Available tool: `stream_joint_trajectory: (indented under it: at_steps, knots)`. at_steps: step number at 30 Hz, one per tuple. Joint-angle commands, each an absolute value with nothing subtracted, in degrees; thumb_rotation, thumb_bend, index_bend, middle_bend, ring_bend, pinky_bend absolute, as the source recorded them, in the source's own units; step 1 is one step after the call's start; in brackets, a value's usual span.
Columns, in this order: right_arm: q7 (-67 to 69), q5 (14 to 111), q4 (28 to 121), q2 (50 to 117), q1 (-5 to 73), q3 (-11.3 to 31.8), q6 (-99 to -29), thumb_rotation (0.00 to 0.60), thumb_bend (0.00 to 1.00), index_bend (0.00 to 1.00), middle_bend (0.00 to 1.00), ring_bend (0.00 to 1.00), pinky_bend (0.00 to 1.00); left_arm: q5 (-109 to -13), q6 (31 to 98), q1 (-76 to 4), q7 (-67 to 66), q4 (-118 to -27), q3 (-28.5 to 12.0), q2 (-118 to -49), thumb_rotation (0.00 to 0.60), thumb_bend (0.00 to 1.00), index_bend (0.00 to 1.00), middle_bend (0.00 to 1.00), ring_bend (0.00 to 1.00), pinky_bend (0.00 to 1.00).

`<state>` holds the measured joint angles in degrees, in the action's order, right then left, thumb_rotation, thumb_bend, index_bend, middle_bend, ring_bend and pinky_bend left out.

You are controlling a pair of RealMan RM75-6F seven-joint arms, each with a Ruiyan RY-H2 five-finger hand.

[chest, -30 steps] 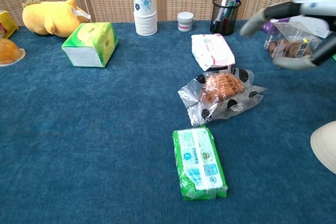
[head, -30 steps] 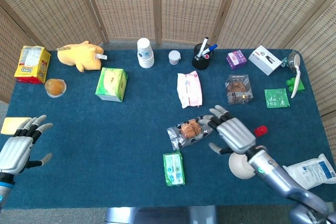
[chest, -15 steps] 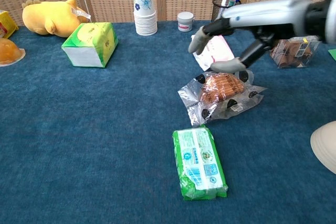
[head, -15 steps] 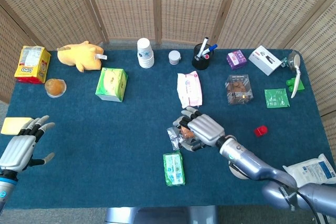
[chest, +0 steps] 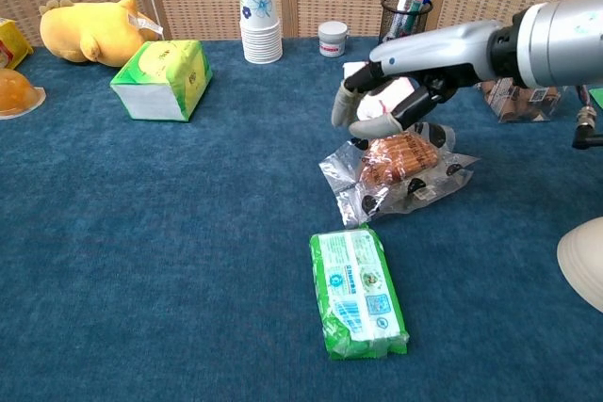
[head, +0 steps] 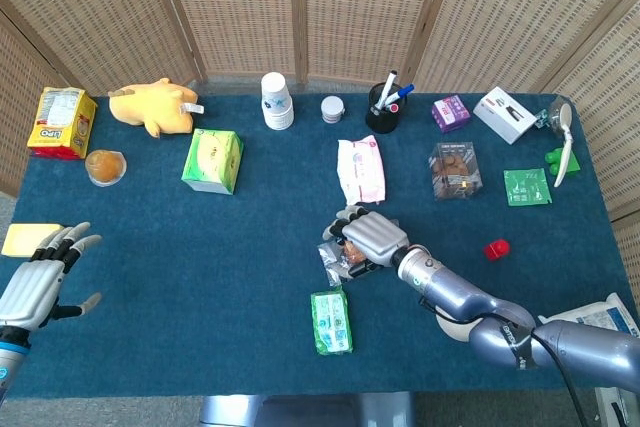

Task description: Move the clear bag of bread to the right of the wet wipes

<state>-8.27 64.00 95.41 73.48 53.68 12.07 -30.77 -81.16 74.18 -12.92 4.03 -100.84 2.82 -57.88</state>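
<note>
The clear bag of bread (head: pixel 338 259) (chest: pixel 396 172) lies flat near the table's middle, a brown bun showing through the plastic. Just in front of it lies the green pack of wet wipes (head: pixel 331 320) (chest: pixel 360 292). My right hand (head: pixel 370 237) (chest: pixel 386 105) hovers over the far left part of the bag with its fingers curved down and apart; in the chest view it is just above the plastic and holds nothing. The hand hides much of the bag in the head view. My left hand (head: pixel 40 282) stays open at the table's left edge, far from both.
A white and pink packet (head: pixel 361 169) (chest: pixel 382 88) lies just behind the bag. A cream bowl (chest: pixel 584 275) sits to the front right, a red block (head: pixel 496 248) further right. Green tissue box (head: pixel 213 160), paper cups (head: pixel 277 100), pen holder (head: pixel 383 112) and clear cookie box (head: pixel 455 169) stand behind.
My right hand has swung left from beside the bag to over its far left end and lowered, fingers curling down. The bag and wipes have not moved. The left hand barely moved.
</note>
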Motion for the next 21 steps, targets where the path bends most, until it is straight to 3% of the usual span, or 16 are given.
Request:
stream_joint_trajectory:
  at_steps: [1,21]
  knots:
    - [-10.0,61.4,92.9,74.4,55.1,9.9,-29.6,0.261,0.45,0.25,0.26,0.12,0.13,-81.7,74.2,-12.8,4.2,-100.9,2.7,-57.9,0.6,0.3,0.15,0.02,0.0,0.0]
    - [-11.7,57.4,90.9,72.7,55.4,3.6,-31.5,0.242,0.45,0.34,0.35,0.23,0.22,-81.8,72.3,-13.1,4.5,-100.4,1.3,-58.3,0.6,0.3,0.15,0.01,0.0,0.0]
